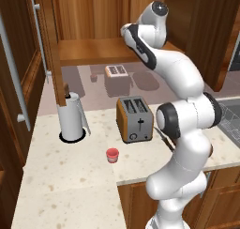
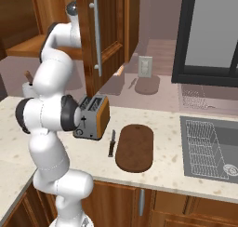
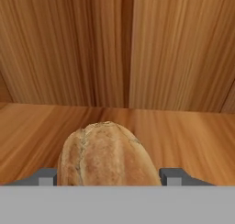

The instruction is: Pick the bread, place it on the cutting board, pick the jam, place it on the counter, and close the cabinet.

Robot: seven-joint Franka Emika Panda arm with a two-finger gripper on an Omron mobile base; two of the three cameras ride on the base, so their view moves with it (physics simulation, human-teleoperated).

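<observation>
I am looking along the gripper (image 3: pixel 108 178) into the cabinet (image 1: pixel 93 17), where the bread (image 3: pixel 106 155) is sitting on the wooden shelf (image 3: pixel 193 136) directly between the two dark finger tips. The jaws are standing apart on either side of the loaf, close against its flanks, but I cannot tell whether they are actually pressing on it or just bracketing it. In the hand view the bread is showing as a rounded, golden-brown crusty lump with the cabinet's back panel rising behind it. From the left base view I am seeing the arm reaching up and into the open cabinet, with the hand itself hidden behind the upper arm. Below, on the surface (image 1: pixel 65 176), the jam (image 1: pixel 112 155) is standing in front of the toaster (image 1: pixel 134 119), near the front edge, with a paper towel roll (image 1: pixel 71 118) off to its left near the corner. From the right base view the cutting board (image 2: pixel 135 147) is lying flat on the surface to the right of the toaster, with a knife (image 2: pixel 111 143) lying just beside its left edge, and the sink (image 2: pixel 211 149) is sitting well apart on the far right.
</observation>
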